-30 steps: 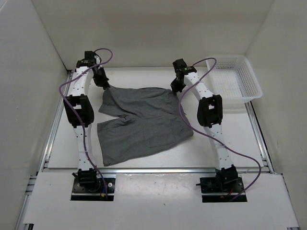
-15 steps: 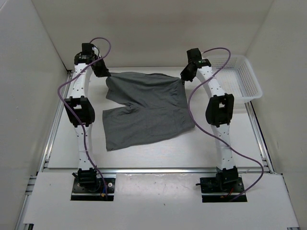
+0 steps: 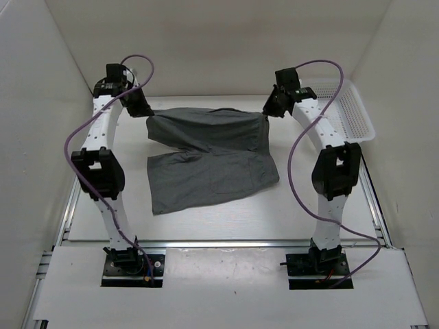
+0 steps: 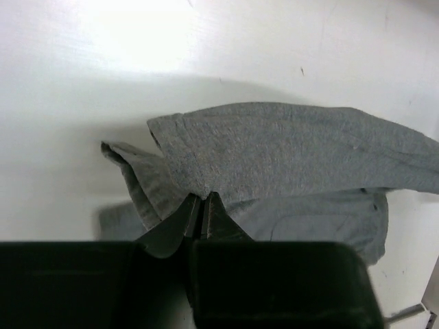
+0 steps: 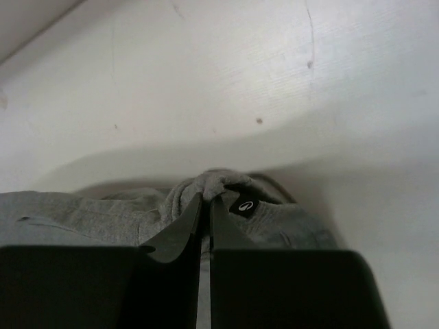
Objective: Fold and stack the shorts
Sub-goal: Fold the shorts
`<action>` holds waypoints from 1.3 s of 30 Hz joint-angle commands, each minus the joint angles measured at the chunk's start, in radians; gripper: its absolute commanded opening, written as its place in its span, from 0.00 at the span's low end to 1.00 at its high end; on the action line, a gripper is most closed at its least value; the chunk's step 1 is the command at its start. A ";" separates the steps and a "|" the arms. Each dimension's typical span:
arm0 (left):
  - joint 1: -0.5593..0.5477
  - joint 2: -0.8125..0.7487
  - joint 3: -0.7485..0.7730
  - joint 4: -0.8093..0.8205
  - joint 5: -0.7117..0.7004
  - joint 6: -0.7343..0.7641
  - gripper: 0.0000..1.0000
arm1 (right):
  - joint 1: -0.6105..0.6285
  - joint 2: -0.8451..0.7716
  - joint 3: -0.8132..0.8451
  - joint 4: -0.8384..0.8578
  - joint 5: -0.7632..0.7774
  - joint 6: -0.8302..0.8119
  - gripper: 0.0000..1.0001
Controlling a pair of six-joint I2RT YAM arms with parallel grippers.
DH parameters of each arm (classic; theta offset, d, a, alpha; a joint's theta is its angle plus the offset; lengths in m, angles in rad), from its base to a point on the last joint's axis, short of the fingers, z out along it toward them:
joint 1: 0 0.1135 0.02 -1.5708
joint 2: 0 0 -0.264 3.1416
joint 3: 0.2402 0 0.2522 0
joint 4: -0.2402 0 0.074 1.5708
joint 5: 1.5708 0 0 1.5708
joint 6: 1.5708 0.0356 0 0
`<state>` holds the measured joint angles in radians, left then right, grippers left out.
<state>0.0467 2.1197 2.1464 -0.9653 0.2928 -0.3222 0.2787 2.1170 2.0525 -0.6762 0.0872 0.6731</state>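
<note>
Dark grey shorts (image 3: 209,161) hang stretched between two claws over the white bench (image 3: 322,205).
The left claw (image 3: 146,113) is pinched tight on one far corner of the soft, matte fabric and the right claw (image 3: 269,112) on the other, beside a small black label. The cloth's upper edge runs between them nearly straight. Below and nearer than both claws, the rest lies rumpled on the bench.
</note>
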 commanded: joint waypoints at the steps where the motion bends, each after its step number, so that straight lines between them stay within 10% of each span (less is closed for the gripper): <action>1: -0.002 -0.252 -0.164 0.040 -0.015 0.017 0.10 | 0.020 -0.167 -0.170 0.075 0.043 -0.075 0.00; 8: -0.056 -0.691 -0.885 0.050 -0.158 -0.225 0.17 | 0.103 -0.567 -0.777 0.170 0.134 -0.129 0.00; 9: -0.056 -0.742 -0.954 0.050 -0.158 -0.244 0.34 | 0.125 -0.607 -0.839 0.170 0.155 -0.118 0.05; 10: -0.056 -0.788 -1.015 0.050 -0.147 -0.258 0.58 | 0.125 -0.644 -0.956 0.170 0.170 -0.106 0.33; 11: -0.056 -0.872 -1.067 0.050 -0.138 -0.267 1.00 | 0.135 -0.713 -1.007 0.179 0.181 -0.075 0.51; 13: -0.056 -0.931 -1.167 0.040 -0.115 -0.267 1.00 | 0.136 -0.765 -1.105 0.179 0.193 -0.047 0.81; 18: -0.065 -0.917 -1.131 0.040 -0.153 -0.256 1.00 | 0.136 -0.828 -1.119 0.161 0.226 -0.014 0.80; 23: -0.088 -0.795 -1.079 0.040 -0.215 -0.232 0.23 | 0.102 -0.743 -1.028 0.142 0.122 -0.024 0.48; 25: -0.111 -0.730 -1.079 0.051 -0.205 -0.232 0.32 | 0.082 -0.717 -1.019 0.132 0.031 -0.024 0.48; 28: -0.126 -0.655 -1.079 0.074 -0.245 -0.232 0.83 | 0.031 -0.658 -1.019 0.132 -0.142 -0.012 0.55; 31: -0.154 -0.581 -1.070 0.103 -0.268 -0.232 0.99 | -0.009 -0.635 -1.029 0.141 -0.214 -0.012 0.64; 34: -0.176 -0.512 -1.060 0.129 -0.268 -0.222 0.91 | -0.042 -0.589 -1.029 0.141 -0.265 -0.003 0.66; 39: -0.211 -0.451 -1.060 0.148 -0.268 -0.213 0.41 | -0.052 -0.557 -1.040 0.162 -0.320 0.020 0.66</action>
<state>-0.1501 1.6875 1.0561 -0.8490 0.0422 -0.5438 0.2283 1.5558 1.0080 -0.5404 -0.1493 0.6750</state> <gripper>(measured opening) 0.463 0.659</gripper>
